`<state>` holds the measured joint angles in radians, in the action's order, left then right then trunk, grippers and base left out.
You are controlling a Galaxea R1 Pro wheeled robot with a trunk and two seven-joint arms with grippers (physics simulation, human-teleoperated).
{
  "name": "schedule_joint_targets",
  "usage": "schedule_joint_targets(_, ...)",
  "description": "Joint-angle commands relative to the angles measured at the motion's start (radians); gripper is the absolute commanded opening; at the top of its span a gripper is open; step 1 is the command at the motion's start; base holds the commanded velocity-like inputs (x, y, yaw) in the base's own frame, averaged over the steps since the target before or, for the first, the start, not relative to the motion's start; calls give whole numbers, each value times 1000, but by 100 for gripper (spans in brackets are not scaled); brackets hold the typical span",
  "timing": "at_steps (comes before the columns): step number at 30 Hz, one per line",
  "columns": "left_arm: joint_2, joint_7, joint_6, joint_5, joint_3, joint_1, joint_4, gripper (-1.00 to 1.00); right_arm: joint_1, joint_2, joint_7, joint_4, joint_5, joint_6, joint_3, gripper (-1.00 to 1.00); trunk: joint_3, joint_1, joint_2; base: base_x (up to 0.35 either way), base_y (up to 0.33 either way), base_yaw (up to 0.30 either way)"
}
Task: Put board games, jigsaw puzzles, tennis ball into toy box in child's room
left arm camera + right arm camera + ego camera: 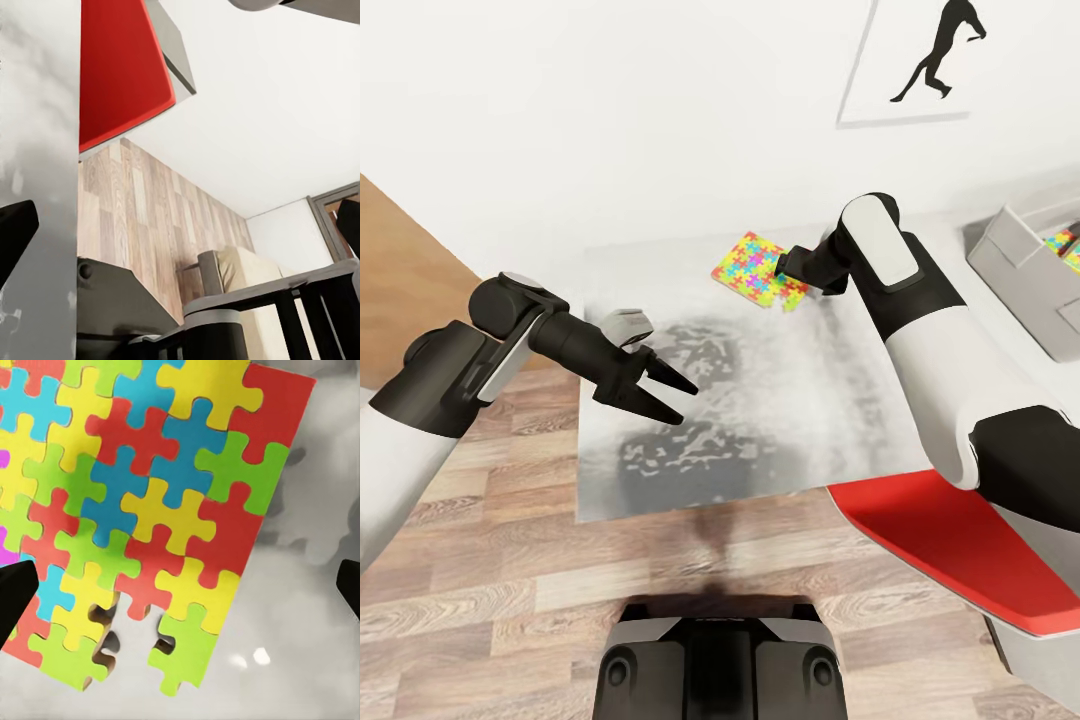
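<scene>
The jigsaw puzzle (760,271) lies flat on the pale grey surface (810,420), toward its far side, near the white wall (610,120). It is a thin square of interlocking pieces in yellow, red, blue, green and a little pink; the right wrist view shows its near edge ragged, with small gaps where pieces are missing (161,645). No writing or brand can be read on it.

The right gripper (792,265) is at the puzzle's right edge, reaching from the right side. In the right wrist view the two dark fingertips (16,592) stand far apart at either side of the frame, so the jaws are wide and hold nothing; the puzzle lies between and beyond them. Whether a finger touches the puzzle cannot be told.

At the right, the light grey toy box (1010,262) sits on the surface, well apart from this puzzle, with a second patch of puzzle pattern (1063,243) showing inside it.

The left gripper (670,395) hovers over the left part of the surface, its dark jaws parted and empty, well apart from the puzzle. The middle of the surface between the two arms is bare, mottled grey. Its near edge and left edge meet wood-plank floor (490,560). A red panel (940,520) lies just beside the near right corner. A black silhouette picture (935,55) hangs on the wall above.
</scene>
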<state>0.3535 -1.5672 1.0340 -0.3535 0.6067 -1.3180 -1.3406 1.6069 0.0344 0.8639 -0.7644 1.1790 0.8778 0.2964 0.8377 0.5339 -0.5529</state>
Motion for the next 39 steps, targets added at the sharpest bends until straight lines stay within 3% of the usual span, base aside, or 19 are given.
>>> schedule_joint_targets(1, 1, -4, 11, -1, 2, -1, 0, 100, 1, 0, 10, 0, 6, 1, 2, 100, 1, 0, -1, 61, -62, 0)
schedule_joint_targets(4, 1, -4, 11, -1, 2, -1, 0, 100, 2, 0, 10, 0, -18, 1, 1, 100, 1, 0, -1, 85, -102, 0)
schedule_joint_targets(8, 1, -4, 11, -1, 2, -1, 0, 100, 2, 2, 7, 0, -80, 1, -2, 100, 1, 0, -1, 49, -50, 0)
schedule_joint_targets(12, 2, -4, 11, -1, 2, -1, 0, 100, 1, 3, 6, 1, -102, 2, -4, 100, 1, 0, -1, 10, -11, 0)
schedule_joint_targets(39, 3, -4, 11, -2, -1, -1, 1, 100, 1, 5, 5, -2, -107, 2, -6, 100, 1, 0, -1, 0, 0, 0)
